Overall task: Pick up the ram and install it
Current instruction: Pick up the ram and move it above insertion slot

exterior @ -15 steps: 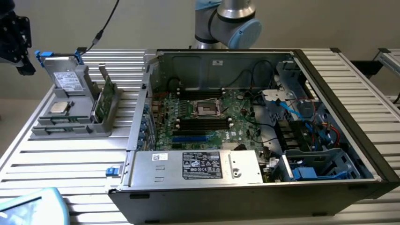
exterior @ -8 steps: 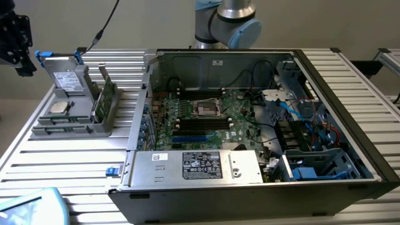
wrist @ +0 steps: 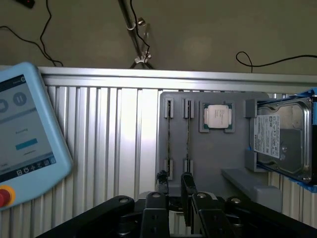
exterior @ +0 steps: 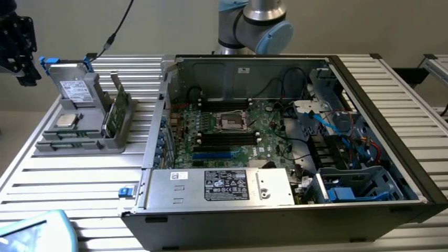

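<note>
The ram [exterior: 120, 109] sticks stand on their long edges in two narrow slots at the near end of a grey holder [exterior: 77, 146] beside the computer case [exterior: 231, 73], apart from the motherboard [exterior: 242, 149].

In the exterior view, holder and case sit side by side on a bench [exterior: 70, 178] of ribbed aluminium slats, with a plain beige wall behind. The holder also carries a hard drive [exterior: 75, 90] in a blue-clipped frame and, nearer the camera, a square silver processor [exterior: 66, 121]. The case lies open. Black memory slots [exterior: 224, 137] run below the bare processor socket [exterior: 231, 122]. The power supply [exterior: 217, 185] bears a black label and a small white one, both too small to read. The arm [exterior: 255, 23] rises behind the case. A pale blue teach pendant [exterior: 31, 231] lies at the bench's near corner.

In the wrist view, the pincer [wrist: 174, 181] hangs over the holder [wrist: 218, 158], its two black fingers [wrist: 187, 181] set apart with nothing between them. Thin dark lines run along two slots in the holder. They are the ram sticks. The processor [wrist: 218, 117] and the hard drive [wrist: 280, 141] lie beyond the slots; the print on the drive's white label is unreadable. The pendant [wrist: 25, 129] shows a lit screen with illegible text and a red button [wrist: 2, 197]. Past the bench [wrist: 99, 129] is a dull brown surface with black cables [wrist: 29, 39] and a metal stand [wrist: 133, 29].
</note>
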`<state>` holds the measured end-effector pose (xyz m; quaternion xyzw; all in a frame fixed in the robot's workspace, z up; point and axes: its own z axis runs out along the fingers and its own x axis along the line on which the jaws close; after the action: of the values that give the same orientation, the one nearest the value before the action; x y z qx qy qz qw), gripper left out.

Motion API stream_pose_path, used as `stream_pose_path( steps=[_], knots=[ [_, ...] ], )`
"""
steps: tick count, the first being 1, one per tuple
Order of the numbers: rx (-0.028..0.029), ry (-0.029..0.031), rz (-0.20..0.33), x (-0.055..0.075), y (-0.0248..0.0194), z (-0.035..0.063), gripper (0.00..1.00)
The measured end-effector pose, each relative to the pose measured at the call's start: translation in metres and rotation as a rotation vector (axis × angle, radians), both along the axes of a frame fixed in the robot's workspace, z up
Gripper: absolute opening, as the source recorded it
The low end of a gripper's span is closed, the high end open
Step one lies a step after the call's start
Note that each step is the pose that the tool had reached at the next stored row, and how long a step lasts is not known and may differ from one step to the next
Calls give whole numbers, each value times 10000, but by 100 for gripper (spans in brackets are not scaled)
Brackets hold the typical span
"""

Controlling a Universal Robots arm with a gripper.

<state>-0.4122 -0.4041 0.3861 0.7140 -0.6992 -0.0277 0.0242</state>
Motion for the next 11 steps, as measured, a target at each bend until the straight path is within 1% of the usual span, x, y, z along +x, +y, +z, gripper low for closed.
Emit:
stream_pose_path(
  steps=[4, 5, 7, 11],
  knots=[
    [0, 0, -1, 0, -1, 0, 27],
    [0, 0, 0, 0, -2, 0, 33],
    [3, 0, -1, 0, -2, -2, 33],
    [7, -1, 9, 1, -2, -67, 33]
  ],
)
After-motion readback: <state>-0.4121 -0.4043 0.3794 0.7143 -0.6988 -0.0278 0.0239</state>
